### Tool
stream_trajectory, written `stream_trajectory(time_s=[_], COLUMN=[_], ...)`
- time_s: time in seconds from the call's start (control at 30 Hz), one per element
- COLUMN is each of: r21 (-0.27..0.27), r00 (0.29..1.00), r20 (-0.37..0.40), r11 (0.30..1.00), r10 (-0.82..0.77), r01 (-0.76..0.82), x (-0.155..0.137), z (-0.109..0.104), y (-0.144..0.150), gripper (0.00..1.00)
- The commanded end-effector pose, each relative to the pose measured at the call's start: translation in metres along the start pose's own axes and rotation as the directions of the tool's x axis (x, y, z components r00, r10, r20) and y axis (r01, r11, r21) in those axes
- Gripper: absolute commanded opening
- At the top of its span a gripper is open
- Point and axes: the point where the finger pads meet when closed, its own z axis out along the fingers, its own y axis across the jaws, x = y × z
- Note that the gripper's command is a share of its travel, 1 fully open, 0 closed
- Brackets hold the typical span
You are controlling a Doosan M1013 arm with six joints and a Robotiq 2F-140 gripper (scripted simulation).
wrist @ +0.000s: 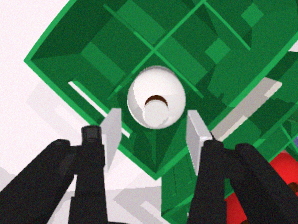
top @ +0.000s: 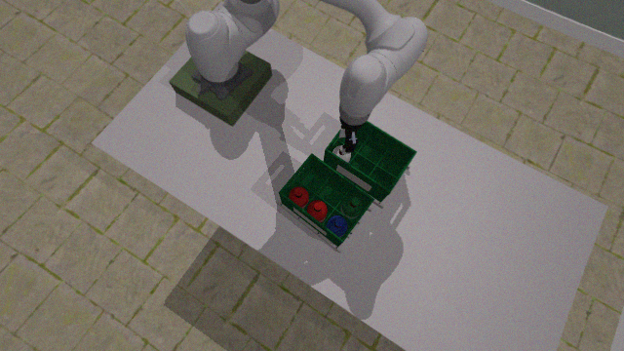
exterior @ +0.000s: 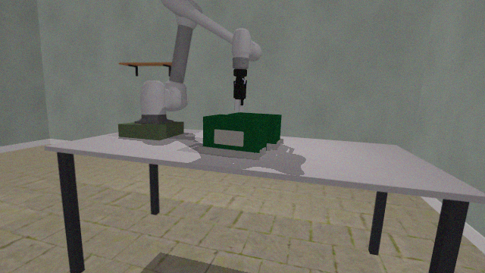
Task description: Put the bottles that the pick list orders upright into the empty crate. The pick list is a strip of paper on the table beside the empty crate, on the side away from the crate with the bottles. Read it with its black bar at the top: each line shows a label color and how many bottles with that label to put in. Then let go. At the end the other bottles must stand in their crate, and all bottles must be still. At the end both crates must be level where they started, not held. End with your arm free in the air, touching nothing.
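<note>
A white, round-shouldered bottle stands upright in a corner compartment of the farther green, divided crate. Above it, the black two-finger gripper points downward, its fingers spread and holding nothing; in the wrist view, pale pads flank the bottle with a visible gap on each side.

Just beside is the nearer green crate. Its outer row contains a red bottle in the corner, a second red bottle in the middle and a blue bottle at the other end. A dark green bottle occupies the compartment adjoining the blue one.

Both crates rest on a pale table. The white arm rises from an olive-green block, well apart from the crates.
</note>
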Motion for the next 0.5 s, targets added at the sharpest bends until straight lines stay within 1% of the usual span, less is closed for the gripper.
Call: stream_trajectory(time_s=[0.0, 0.27, 0.47], r21=[-0.001, -0.001, -0.001], r00=[1.000, 1.000, 1.000], r20=[-0.004, -0.004, -0.004], r11=[1.000, 1.000, 1.000], r10=[0.002, 0.002, 0.002], r01=[-0.002, -0.002, -0.002], x=[0.002, 0.002, 0.002], z=[-0.011, -0.032, -0.032], y=[0.000, 0.000, 0.000], gripper=[0.38, 0.38, 0.38])
